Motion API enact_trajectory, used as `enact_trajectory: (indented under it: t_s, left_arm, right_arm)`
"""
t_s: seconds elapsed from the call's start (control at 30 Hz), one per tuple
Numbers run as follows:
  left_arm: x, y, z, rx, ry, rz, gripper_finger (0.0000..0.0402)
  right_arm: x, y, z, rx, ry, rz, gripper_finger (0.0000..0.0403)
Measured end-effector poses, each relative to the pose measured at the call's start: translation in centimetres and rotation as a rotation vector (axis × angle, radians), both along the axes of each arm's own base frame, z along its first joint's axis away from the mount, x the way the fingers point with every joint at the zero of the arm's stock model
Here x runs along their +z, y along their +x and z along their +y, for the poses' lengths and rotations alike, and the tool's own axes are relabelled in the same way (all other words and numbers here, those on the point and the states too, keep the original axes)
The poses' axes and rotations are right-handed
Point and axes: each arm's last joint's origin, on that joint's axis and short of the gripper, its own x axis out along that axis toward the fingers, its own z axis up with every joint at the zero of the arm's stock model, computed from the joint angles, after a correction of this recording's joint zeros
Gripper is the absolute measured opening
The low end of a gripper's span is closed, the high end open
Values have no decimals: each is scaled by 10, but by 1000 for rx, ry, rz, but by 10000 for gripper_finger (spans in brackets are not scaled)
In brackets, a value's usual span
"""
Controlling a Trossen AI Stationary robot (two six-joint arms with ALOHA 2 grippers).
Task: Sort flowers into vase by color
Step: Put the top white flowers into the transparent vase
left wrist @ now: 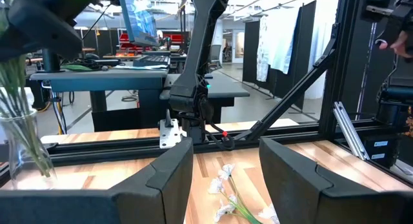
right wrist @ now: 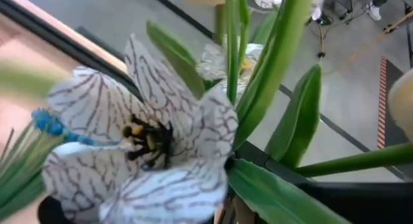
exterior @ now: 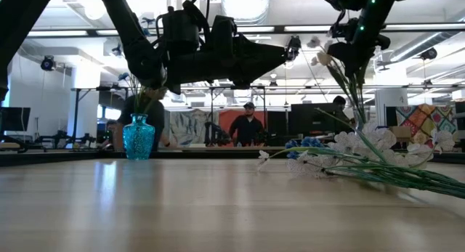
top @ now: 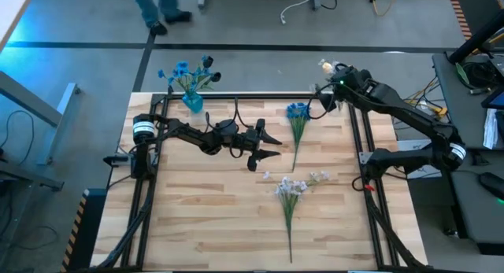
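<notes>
On the wooden table [top: 213, 218] no writing is readable. The right gripper [top: 331, 79], closed, holds a tulip sprig [right wrist: 155, 146] aloft. The left gripper [top: 272, 145] hovers parted, empty.

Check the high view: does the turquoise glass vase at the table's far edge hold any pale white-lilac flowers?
No: the turquoise glass vase holds only bright blue and near-black flowers; the pale white-lilac sprig lies on the wooden table.

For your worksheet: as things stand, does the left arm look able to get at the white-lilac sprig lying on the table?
Probably yes. The left gripper hangs open above the table's middle, and the white-lilac sprig lies in the open just beyond it, with nothing between them. The right gripper is away at the far edge, shut on a flower.
</notes>
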Motion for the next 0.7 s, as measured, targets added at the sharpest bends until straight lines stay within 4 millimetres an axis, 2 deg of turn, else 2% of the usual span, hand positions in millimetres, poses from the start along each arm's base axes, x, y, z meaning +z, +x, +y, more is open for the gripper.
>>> enact_trajectory:
  t_s: [0.2, 0.53, 0.7]
  left_arm:
    - [0, 0, 0, 0, 0, 0, 164]
    - [0, 0, 0, 0, 0, 0, 164]
    - [0, 0, 0, 0, 0, 0, 164]
  right_arm:
    - [-1, -1, 1, -15, 15, 2, 30]
    - [-2, -2, 1, -1, 20, 23, 138]
    - [-5, -5, 4, 5, 55, 69, 168]
